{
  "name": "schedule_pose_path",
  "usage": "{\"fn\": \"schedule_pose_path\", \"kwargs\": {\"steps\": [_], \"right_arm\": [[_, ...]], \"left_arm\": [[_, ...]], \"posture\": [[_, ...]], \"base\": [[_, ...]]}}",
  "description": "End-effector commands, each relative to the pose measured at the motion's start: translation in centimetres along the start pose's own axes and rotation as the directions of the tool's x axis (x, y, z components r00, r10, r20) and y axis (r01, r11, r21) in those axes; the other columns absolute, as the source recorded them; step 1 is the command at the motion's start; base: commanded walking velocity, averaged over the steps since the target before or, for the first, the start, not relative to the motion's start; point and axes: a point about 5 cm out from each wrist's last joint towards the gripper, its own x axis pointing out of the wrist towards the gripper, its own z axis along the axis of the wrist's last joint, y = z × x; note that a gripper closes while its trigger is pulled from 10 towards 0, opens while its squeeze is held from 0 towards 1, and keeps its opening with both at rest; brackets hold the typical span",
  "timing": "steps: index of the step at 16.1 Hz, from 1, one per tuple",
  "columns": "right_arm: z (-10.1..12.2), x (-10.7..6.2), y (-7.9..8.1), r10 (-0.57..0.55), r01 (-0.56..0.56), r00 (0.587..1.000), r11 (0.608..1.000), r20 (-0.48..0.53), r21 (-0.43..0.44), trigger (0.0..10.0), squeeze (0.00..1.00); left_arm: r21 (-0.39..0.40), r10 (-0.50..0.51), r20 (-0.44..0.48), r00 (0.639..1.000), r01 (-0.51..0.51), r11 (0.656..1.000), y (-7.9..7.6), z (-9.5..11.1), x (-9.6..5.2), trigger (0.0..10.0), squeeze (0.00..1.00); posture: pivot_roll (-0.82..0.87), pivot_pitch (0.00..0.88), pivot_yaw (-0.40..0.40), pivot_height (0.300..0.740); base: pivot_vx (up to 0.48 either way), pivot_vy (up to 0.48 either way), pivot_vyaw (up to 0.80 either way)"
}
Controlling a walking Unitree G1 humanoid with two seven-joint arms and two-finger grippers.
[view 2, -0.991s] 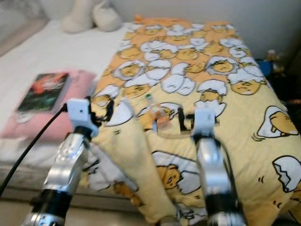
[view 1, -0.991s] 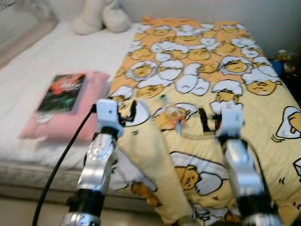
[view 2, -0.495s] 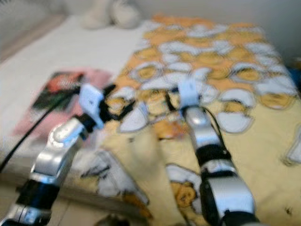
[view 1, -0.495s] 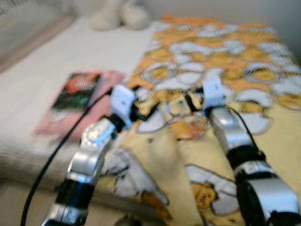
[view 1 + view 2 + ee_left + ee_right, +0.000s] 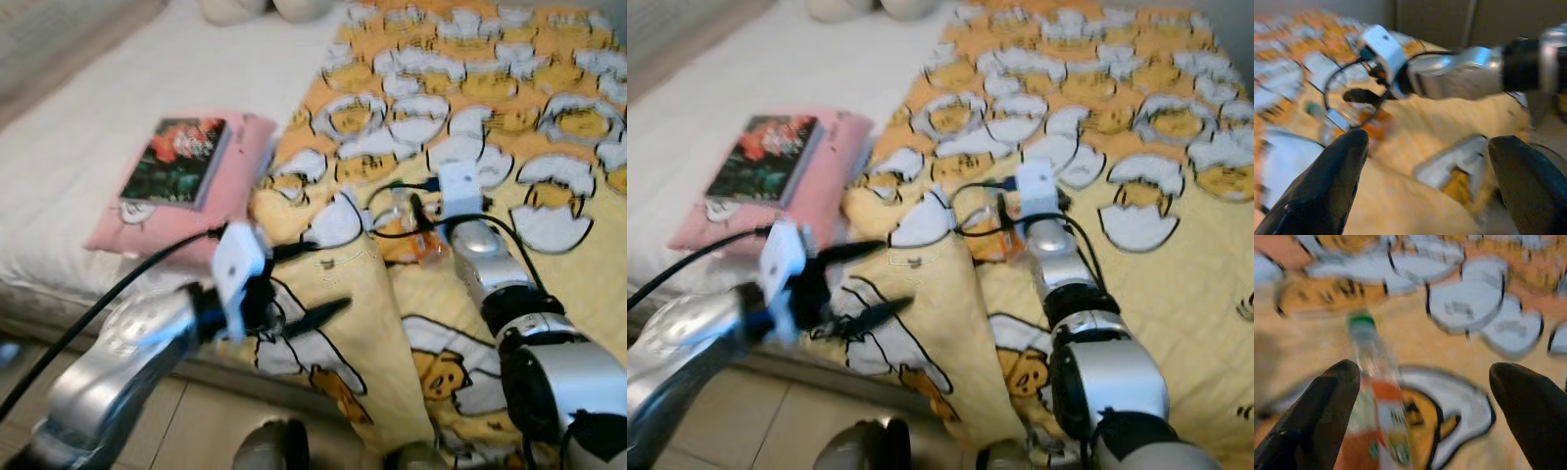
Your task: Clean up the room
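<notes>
Just bottle (image 5: 1374,396) beside right fingers (image 5: 1312,426).

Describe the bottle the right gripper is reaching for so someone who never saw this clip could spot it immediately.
Start at the yellow blanket printed with cartoon eggs that covers the bed's right side. Near its middle, just ahead of the open right gripper, lies the bottle. It is clear plastic with a green cap and an orange label, the sole loose item on that blanket.

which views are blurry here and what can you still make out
Left eye view: left gripper smeared, book fairly readable. Right wrist view: soft throughout, green-capped bottle still recognisable between the fingers. Left wrist view: blanket streaked, right gripper blurred.
</notes>
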Motion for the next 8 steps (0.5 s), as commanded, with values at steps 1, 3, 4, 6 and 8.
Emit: {"fn": "schedule_pose_path", "kwargs": {"steps": [1,3,4,6,8], "right_arm": [[-0.4,0.0,0.5,-0.007,0.007,1.000,1.000,-0.022,0.023,10.0,0.00],[-1.3,-0.1,0.8,0.001,0.002,0.998,0.998,-0.062,0.055,10.0,0.00],[-1.6,-0.2,1.3,0.023,-0.017,0.997,0.997,-0.073,0.075,10.0,0.00],[-1.9,-0.3,2.7,0.088,-0.079,0.991,0.993,-0.098,0.088,10.0,0.00],[-2.4,-0.5,3.3,0.120,-0.106,0.985,0.988,-0.127,0.108,10.0,0.00]], "left_arm": [[-0.017,-0.013,-0.011,1.000,0.013,1.000,-1.0,0.4,-0.5,10.0,0.00],[-0.034,-0.002,-0.027,1.000,0.001,0.999,-1.7,0.5,-0.8,10.0,0.00],[-0.039,0.009,-0.028,1.000,-0.010,0.999,-1.8,0.7,-0.9,10.0,0.00],[-0.055,0.020,-0.040,0.999,-0.023,0.998,-2.4,1.0,-1.1,10.0,0.00],[-0.062,0.022,-0.045,0.999,-0.025,0.998,-2.6,1.0,-1.1,10.0,0.00]], "posture": [[0.13,0.291,0.119,0.740],[0.15,0.313,0.119,0.740],[0.15,0.316,0.119,0.740],[0.16,0.321,0.117,0.740],[0.17,0.321,0.114,0.740]], "base": [[0.000,0.000,0.00],[0.000,0.000,0.00],[0.000,0.000,0.00],[0.000,0.000,0.00],[0.000,0.000,0.00]]}}
